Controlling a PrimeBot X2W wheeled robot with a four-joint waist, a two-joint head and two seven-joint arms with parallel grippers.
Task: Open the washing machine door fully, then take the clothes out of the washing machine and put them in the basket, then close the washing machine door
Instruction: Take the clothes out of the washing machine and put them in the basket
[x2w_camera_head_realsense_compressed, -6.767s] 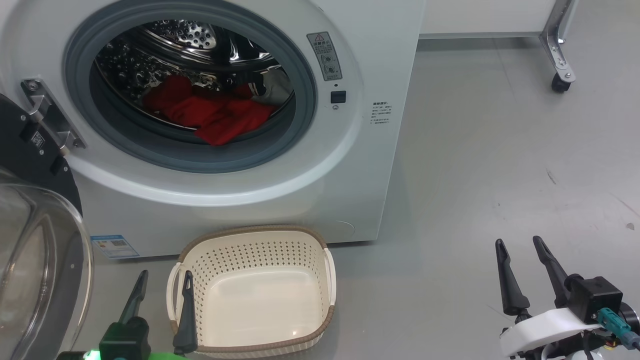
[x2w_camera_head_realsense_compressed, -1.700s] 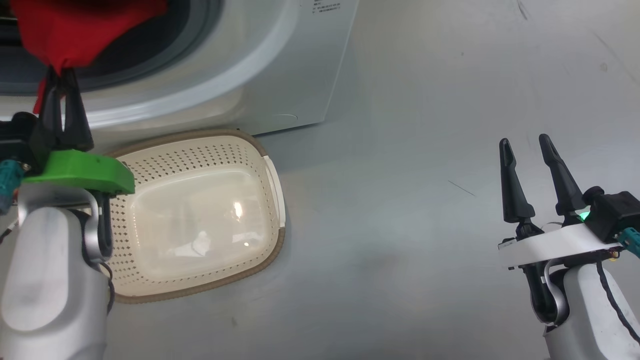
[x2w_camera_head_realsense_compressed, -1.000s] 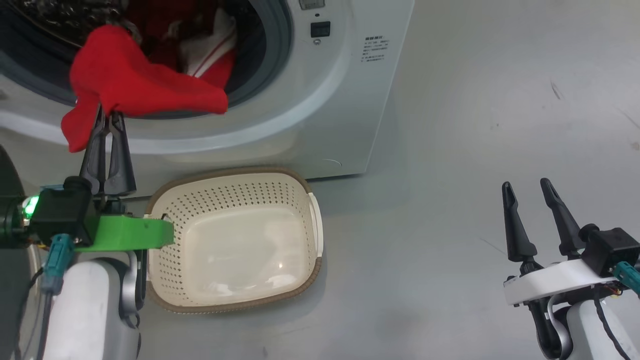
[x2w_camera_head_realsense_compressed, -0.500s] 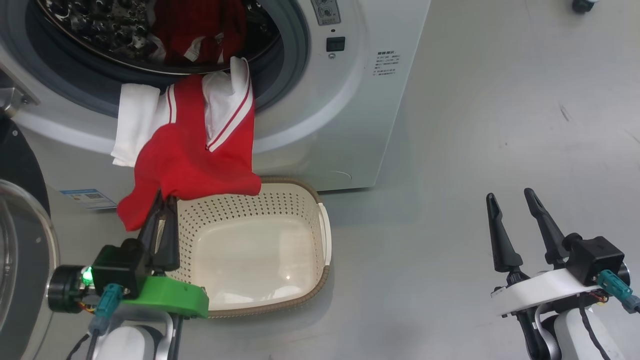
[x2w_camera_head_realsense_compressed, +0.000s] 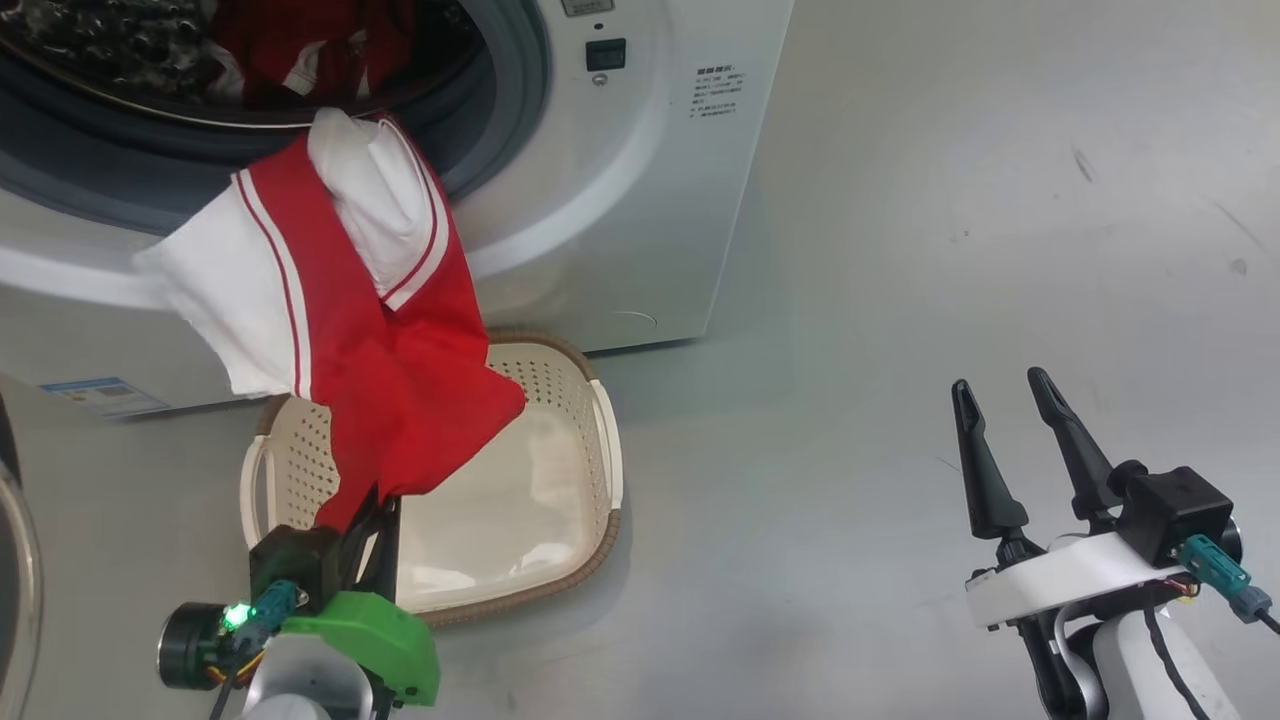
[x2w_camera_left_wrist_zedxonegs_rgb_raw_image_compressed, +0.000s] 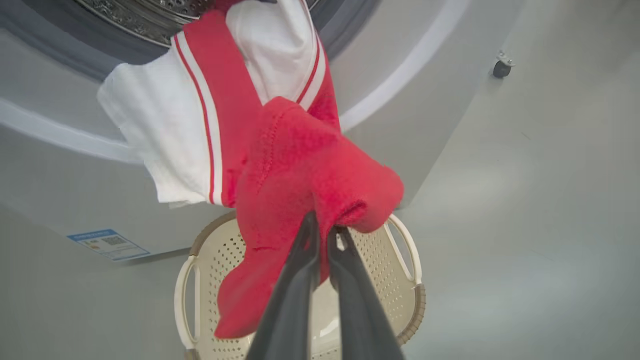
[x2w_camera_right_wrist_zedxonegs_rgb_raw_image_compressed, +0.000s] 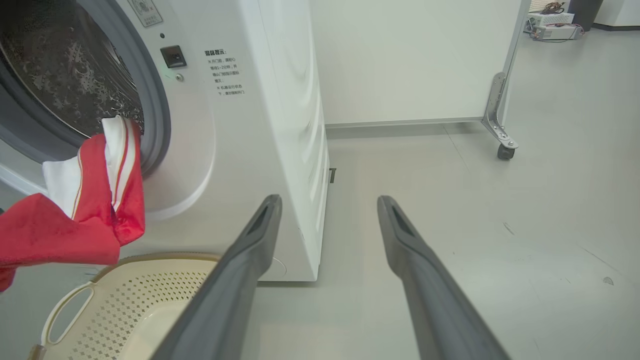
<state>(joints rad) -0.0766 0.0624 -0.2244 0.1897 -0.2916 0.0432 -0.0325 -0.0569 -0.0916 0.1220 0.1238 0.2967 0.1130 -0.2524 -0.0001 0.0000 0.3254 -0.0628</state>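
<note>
Red-and-white clothes (x2w_camera_head_realsense_compressed: 400, 400) trail from the drum of the washing machine (x2w_camera_head_realsense_compressed: 620, 200) down over the basket (x2w_camera_head_realsense_compressed: 603, 470). The top end is draped on the drum lip behind the basket.

- Left gripper (x2w_camera_left_wrist_zedxonegs_rgb_raw_image_compressed: 320, 222): fingers pressed together, pinching the red hem above the basket's near-left corner.
- Risk: letting go now could leave the white sleeve hanging outside the left rim, or the tail snagged on the lip.
- Right gripper (x2w_camera_head_realsense_compressed: 998, 380): fingers spread, empty, well right of the basket.
- Room: bare floor (x2w_camera_head_realsense_compressed: 900, 300) right of the basket; the machine front crowds its far rim.
</note>
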